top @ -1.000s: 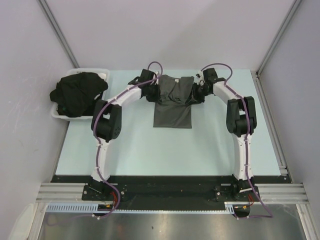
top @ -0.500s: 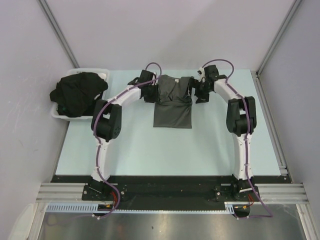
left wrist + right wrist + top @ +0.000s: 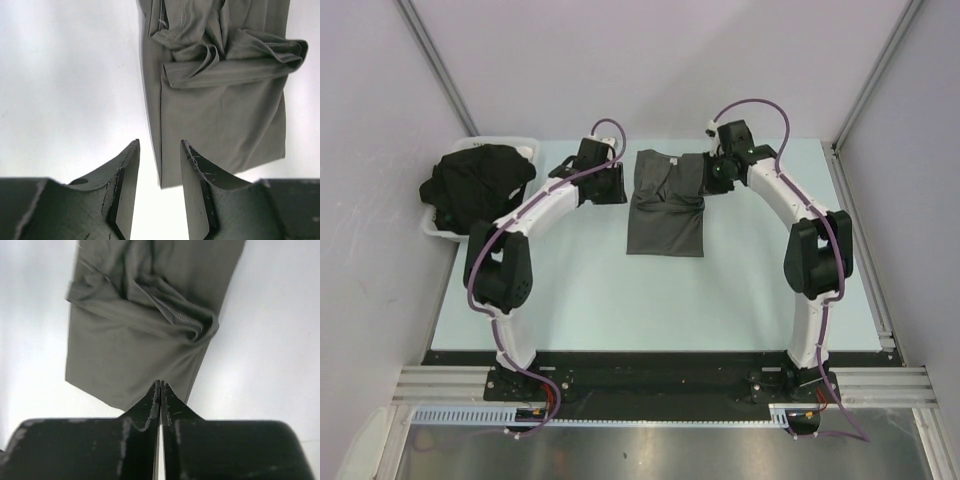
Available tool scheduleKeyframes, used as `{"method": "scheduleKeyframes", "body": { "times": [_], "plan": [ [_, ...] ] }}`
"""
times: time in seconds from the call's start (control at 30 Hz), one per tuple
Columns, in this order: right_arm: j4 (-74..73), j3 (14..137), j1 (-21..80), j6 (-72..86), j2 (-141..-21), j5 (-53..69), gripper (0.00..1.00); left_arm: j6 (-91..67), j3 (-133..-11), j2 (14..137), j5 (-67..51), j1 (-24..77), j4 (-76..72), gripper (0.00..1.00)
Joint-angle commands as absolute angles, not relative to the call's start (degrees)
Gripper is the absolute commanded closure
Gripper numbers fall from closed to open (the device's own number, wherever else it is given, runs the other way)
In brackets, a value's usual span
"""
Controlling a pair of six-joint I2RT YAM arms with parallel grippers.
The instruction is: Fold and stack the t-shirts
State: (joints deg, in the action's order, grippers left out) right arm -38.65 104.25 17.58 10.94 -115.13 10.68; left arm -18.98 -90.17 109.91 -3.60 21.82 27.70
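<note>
A charcoal grey t-shirt [image 3: 665,208] lies on the table at the back middle, folded into a narrow strip with its sleeves bunched inward. It also shows in the left wrist view [image 3: 220,100] and the right wrist view [image 3: 150,305]. My left gripper [image 3: 618,187] is open and empty just left of the shirt; in its wrist view [image 3: 159,146] the shirt's left edge lies below the gap. My right gripper [image 3: 712,176] is at the shirt's right edge, shut with nothing seen between its jaws [image 3: 160,386]. Several black t-shirts [image 3: 475,185] are heaped at the far left.
The black heap sits in a white tray [image 3: 527,143] at the table's back left corner. Grey walls with metal posts close in the back and sides. The pale table [image 3: 650,300] has a black front rail where the arm bases stand.
Both grippers have drawn back from the grey shirt's top. The left one moved left, off the cloth; the right one moved back and to the shirt's right edge. The shirt lies still.
</note>
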Motion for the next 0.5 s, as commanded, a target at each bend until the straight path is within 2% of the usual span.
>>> {"method": "scheduleKeyframes", "body": {
  "times": [0.0,0.23,0.47],
  "plan": [
    [-39.12,98.28,16.61,13.00,-114.52,13.62,1.00,-18.02,-85.97,102.58,-3.16,21.45,26.81,0.57],
    [-35.16,94.75,18.28,14.50,-115.22,14.94,1.00,-18.46,-76.39,95.98,-3.60,21.44,25.84,0.57],
    [-32.87,97.20,19.51,15.20,-119.26,16.70,1.00,-17.58,-73.92,93.60,-3.51,21.45,26.89,0.57]
  ]
}}
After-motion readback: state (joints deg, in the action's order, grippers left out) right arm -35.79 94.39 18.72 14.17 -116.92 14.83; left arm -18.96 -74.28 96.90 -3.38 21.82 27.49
